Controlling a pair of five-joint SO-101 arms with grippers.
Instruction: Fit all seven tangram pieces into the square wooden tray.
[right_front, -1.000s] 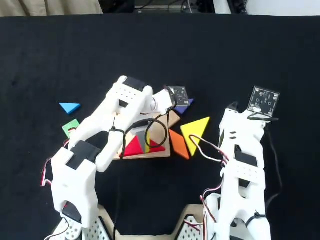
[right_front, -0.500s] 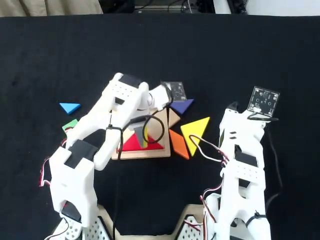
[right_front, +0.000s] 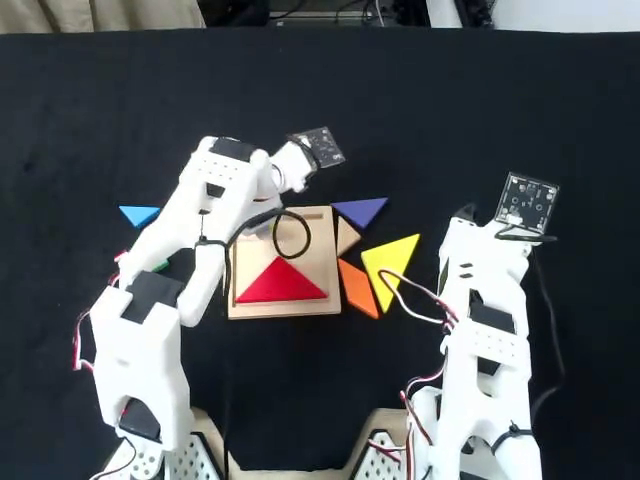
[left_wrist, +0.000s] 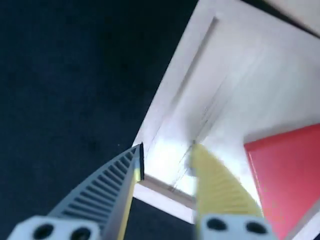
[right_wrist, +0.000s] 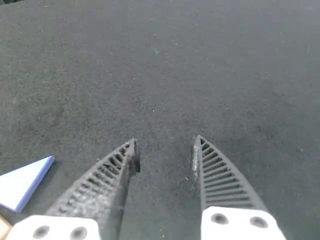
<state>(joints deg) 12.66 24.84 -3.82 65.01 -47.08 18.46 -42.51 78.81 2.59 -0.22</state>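
Left claw (left_wrist: 166, 150) is partly open, closing and empty over the tray (left_wrist: 175, 75) rim, so the tray could be knocked and the red triangle (left_wrist: 285, 170) unseated.

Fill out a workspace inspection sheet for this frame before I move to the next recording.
Surface: black cloth table.
Job's things: square wooden tray holds a red triangle; purple triangle, yellow triangle, orange parallelogram and tan piece lie beside it; blue triangle lies apart.
Clutter: nothing seen.
End effectors: left end effector open over a tray corner; right end effector open over bare cloth.
Cables: black cable loop hangs over the tray.
Surroundings: beige curtain behind the table.
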